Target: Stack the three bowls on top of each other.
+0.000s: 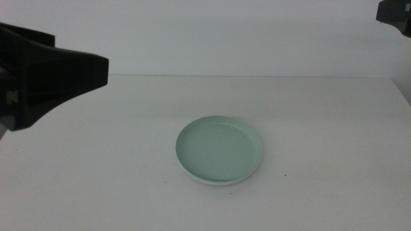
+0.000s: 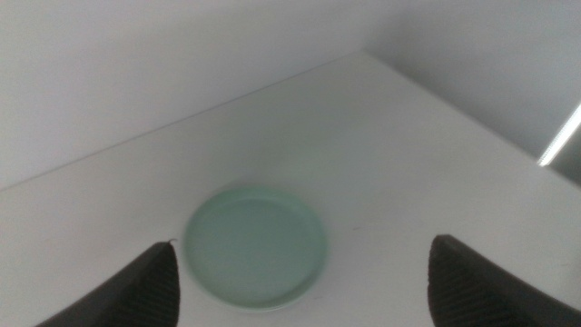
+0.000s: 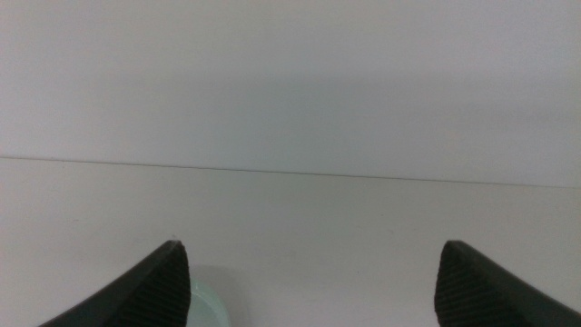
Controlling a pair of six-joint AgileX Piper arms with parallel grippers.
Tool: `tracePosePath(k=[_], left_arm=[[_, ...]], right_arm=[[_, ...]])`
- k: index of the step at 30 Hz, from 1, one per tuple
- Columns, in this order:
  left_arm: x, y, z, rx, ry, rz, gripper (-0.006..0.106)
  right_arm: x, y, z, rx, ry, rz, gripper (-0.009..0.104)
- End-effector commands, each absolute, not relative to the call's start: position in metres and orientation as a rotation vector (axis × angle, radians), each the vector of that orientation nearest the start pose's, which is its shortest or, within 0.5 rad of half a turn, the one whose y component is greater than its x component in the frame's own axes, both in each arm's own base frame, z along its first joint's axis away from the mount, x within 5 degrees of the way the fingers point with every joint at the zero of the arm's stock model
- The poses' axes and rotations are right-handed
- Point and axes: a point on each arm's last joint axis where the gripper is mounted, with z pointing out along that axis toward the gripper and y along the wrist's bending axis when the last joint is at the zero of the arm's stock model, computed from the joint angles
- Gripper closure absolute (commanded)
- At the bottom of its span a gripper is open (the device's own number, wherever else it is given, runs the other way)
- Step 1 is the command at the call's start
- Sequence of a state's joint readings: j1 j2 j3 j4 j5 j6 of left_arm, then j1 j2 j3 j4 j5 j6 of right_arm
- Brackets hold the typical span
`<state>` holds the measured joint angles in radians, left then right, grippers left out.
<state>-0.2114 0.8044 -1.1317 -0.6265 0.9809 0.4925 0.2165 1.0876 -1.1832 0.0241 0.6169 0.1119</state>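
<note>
A pale mint green bowl [image 1: 218, 149] sits in the middle of the white table [image 1: 321, 128]. A thin white rim [image 1: 215, 183] peeks out beneath its near edge, so it rests on at least one other bowl; anything more under it is hidden. My left gripper [image 1: 96, 67] hovers high at the left, well away from the stack. In the left wrist view that gripper [image 2: 306, 242] is open and empty above the green bowl [image 2: 254, 245]. My right gripper [image 3: 313, 243] is open and empty too, with a sliver of the green bowl [image 3: 207, 307] below it. The right arm [image 1: 395, 13] shows only at the top right corner.
The table's far edge [image 1: 257, 77] meets a plain pale wall. The table's right edge [image 1: 403, 96] runs close to the picture's border. A small dark speck [image 1: 284, 174] lies on the table right of the stack.
</note>
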Motion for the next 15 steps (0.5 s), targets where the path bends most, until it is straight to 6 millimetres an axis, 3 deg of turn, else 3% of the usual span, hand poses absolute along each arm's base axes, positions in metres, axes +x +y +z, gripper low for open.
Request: tracePosePath(k=[1,6,9,15], left_arm=[[0.113,-0.064,0.437,0.596,1.927,-0.513,0.007],[0.119,-0.041,0.427,0.198,1.909,-0.393,0.007],[0.125,-0.032,0.420,0.158,1.854,-0.253,0.007],[0.128,-0.025,0.420,0.070,1.828,-0.202,0.007]], right_arm=[[0.222,0.048,0.420,-0.103,1.997,0.213,0.004],[0.222,0.048,0.420,-0.103,1.997,0.213,0.004],[0.222,0.048,0.420,-0.103,1.997,0.213,0.004],[0.222,0.048,0.420,-0.103,1.997,0.213,0.004]])
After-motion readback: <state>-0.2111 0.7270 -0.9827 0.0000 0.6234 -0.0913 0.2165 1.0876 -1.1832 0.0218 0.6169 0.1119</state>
